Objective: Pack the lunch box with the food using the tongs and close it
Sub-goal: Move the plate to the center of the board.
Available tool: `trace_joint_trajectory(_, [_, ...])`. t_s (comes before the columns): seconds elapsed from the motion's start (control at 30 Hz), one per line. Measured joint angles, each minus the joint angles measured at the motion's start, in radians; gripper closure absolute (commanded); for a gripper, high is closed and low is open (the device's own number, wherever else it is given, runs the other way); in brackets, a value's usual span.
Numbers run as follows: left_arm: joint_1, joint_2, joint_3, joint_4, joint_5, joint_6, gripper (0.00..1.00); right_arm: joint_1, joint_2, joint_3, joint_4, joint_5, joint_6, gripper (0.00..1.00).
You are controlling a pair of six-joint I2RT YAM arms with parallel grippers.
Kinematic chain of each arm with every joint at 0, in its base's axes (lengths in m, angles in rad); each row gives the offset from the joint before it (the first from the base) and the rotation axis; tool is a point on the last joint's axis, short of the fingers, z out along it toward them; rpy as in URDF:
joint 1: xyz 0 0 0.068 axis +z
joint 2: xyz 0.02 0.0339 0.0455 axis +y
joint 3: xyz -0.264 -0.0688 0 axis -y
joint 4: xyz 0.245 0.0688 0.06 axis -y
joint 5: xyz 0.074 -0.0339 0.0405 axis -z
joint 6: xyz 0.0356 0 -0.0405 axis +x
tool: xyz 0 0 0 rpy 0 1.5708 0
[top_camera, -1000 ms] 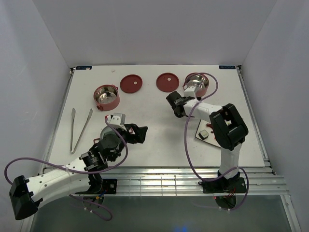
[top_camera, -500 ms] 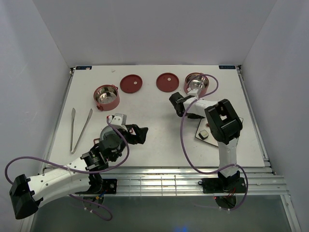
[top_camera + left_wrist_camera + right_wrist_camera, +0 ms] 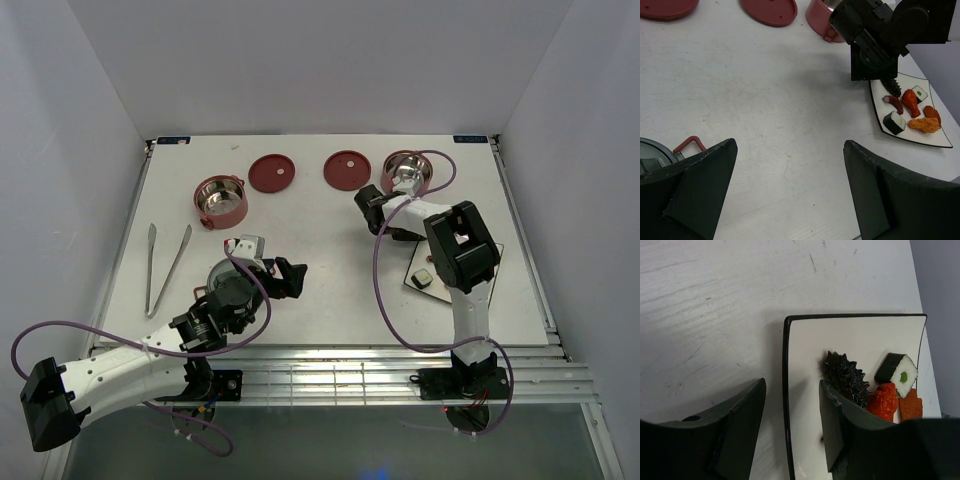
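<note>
— Fingers [image 3: 740, 430] of my right gripper [image 3: 791, 385] stand parted and clamp nothing. The black rim of the white plate [image 3: 850, 335] runs up between them. My left gripper [image 3: 790, 145] is spread wide over the bare table [image 3: 740, 90], with nothing in it.

— And the tongs?

— The tongs [image 3: 165, 265] lie flat at the table's left side, well apart from both grippers.

— The lunch box?

— It is in pieces. One red bowl [image 3: 220, 198] sits at back left. The second bowl [image 3: 407, 175] is at back right, just beyond my right gripper. Two flat red lids [image 3: 271, 172] lie between the bowls. The grey cover [image 3: 652, 150], red clasp up, is just beside my left finger. The food is all on the plate. A spiky dark piece [image 3: 845, 375] lies nearest my right fingers. Past it are a green-centred roll [image 3: 897, 371], a red drumstick [image 3: 910, 100], a sausage [image 3: 893, 102] and an orange nugget [image 3: 923, 124].

— What blocks the view?

— From above, my right arm [image 3: 460, 255] covers most of the plate, leaving one corner and one roll showing. My left arm [image 3: 130, 365] hides much of the grey cover. A purple cable [image 3: 449, 172] loops over the back-right bowl.
</note>
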Motion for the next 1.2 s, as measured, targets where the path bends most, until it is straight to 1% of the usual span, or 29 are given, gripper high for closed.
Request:
trace_joint_trajectory(0.3, [0.0,-0.005,0.0,0.0,0.0,0.0,0.02,-0.009,0.08,0.112,-0.109,0.02,0.047,0.52])
trace_joint_trajectory(0.33, [0.0,-0.008,0.0,0.0,0.0,0.0,0.02,-0.009,0.083,0.115,-0.115,0.021,0.051,0.53])
trace_joint_trajectory(0.4, [0.0,-0.017,0.0,0.0,0.0,0.0,0.02,-0.009,0.089,0.119,-0.127,0.024,0.06,0.59])
trace_joint_trajectory(0.7, [0.0,-0.035,0.0,0.0,0.0,0.0,0.02,-0.01,0.123,0.151,-0.19,0.027,0.09,0.68])
trace_joint_trajectory(0.8, [0.0,-0.04,0.0,0.0,0.0,0.0,0.02,-0.01,0.136,0.167,-0.213,0.033,0.099,0.78])
trace_joint_trajectory(0.83, [0.0,-0.042,0.0,0.0,0.0,0.0,0.02,-0.01,0.137,0.169,-0.222,0.037,0.101,0.84])
trace_joint_trajectory(0.93, [0.0,-0.053,0.0,0.0,0.0,0.0,0.02,-0.009,0.137,0.171,-0.227,0.041,0.104,0.92])
trace_joint_trajectory(1.2, [0.0,-0.062,-0.002,0.0,0.0,-0.002,0.02,0.006,0.143,0.181,-0.244,0.04,0.087,0.92])
